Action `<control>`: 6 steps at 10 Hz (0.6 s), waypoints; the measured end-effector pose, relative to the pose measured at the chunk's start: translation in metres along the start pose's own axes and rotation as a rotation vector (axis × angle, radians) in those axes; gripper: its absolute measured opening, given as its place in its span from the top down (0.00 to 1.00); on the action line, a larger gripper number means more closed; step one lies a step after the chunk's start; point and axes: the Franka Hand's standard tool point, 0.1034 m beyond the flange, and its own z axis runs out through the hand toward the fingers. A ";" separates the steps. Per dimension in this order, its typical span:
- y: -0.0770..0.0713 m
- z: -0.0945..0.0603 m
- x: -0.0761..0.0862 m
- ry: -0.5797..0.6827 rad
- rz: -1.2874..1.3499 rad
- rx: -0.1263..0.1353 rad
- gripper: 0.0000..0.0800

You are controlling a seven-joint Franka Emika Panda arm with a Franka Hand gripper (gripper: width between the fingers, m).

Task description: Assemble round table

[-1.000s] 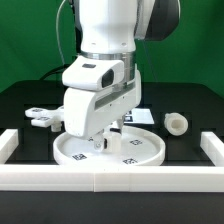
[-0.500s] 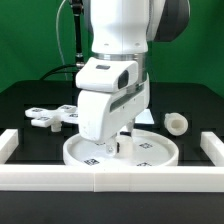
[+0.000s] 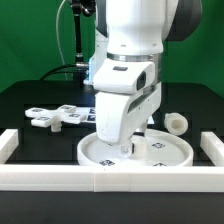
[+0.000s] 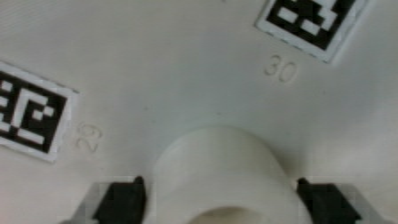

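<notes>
1. Reaches down from 12 o'clock in the exterior view with a white arm (image 3: 135, 50), setting the pincer (image 3: 130, 150) near the middle of the disc (image 3: 170, 158).
2. Keeps the pincer closed on the disc: in the wrist view, shows dark pads (image 4: 125, 200) tight against both sides of a rounded white hump (image 4: 221, 170) that rises from the disc's flat face.
3. Shows two black-and-white square tags (image 4: 311, 25) on that face as well, one with the faint raised number 30 just beside it.
4. Finds the disc lying flat on the black bench (image 3: 30, 95), toward 5 o'clock of the exterior view and just behind the front wall of the white frame (image 3: 110, 180).
5. Places the short post (image 3: 176, 123) at 2 o'clock from the disc, just beside its rim. Cannot tell whether the two touch.
6. Places the cross-shaped foot (image 3: 55, 117) at 10 o'clock from the disc, propped above the bench on its short stem with its tags facing up, apart from the rim.
7. Shows the frame's side walls at 3 and 9 o'clock, well apart from the foot and the post.
</notes>
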 end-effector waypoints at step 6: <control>-0.007 0.000 0.015 0.000 0.005 0.001 0.49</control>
